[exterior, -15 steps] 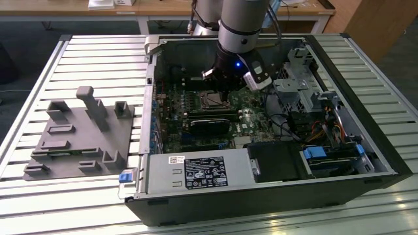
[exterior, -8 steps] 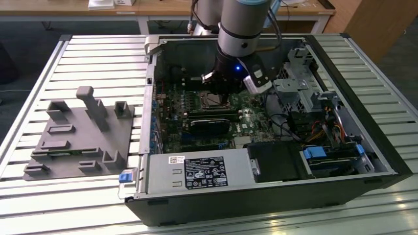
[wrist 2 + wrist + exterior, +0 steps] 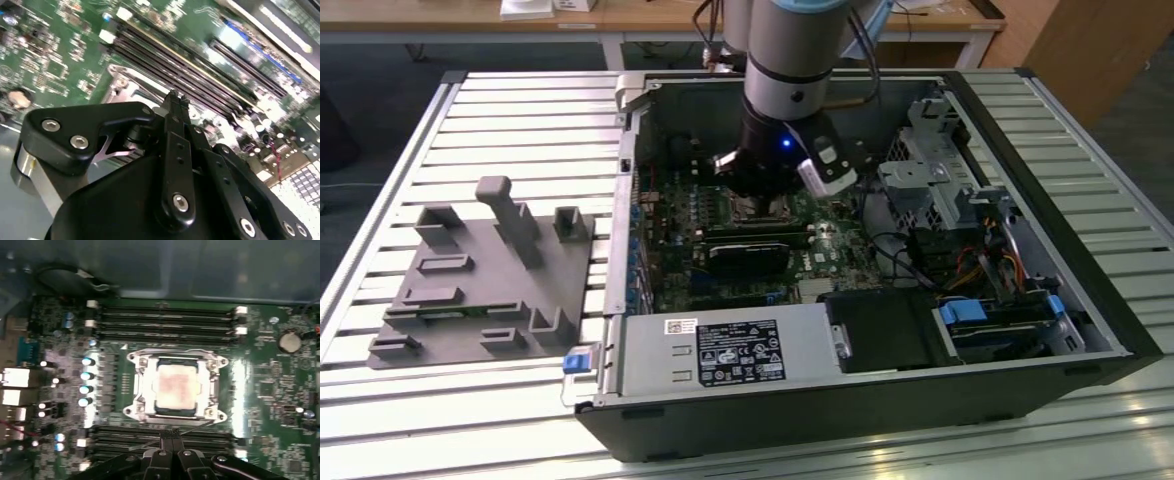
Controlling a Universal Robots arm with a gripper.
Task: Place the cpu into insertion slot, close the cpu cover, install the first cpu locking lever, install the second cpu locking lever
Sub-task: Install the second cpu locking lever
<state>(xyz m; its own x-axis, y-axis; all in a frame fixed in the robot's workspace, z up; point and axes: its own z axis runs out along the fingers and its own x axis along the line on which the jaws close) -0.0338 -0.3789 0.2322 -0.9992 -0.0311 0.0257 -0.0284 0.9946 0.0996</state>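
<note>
Slatted aluminium made up the surface on which my open computer case lay, with a grey moulded fixture tray beside it toward the exterior view's left and wooden desks behind. I had the arm reaching down into the case over the green motherboard.

From the first wrist view, the cpu sat in the insertion slot, its pale, slightly pinkish metal face showing through the square window of the cpu cover. That cover, a thin silvery frame with rounded screw lugs at its corners, lay flat over the socket. Dark, long memory slots ran along both sides of it.

My tool hovered just beside the socket's edge, its two slim black fingertips pressed together with nothing between them. A thin wire lever ran near the tips; I could not tell if they touched it. In the second wrist view the tool showed matte black links with bright screw heads, its tips near the cover's shiny corner.
</note>
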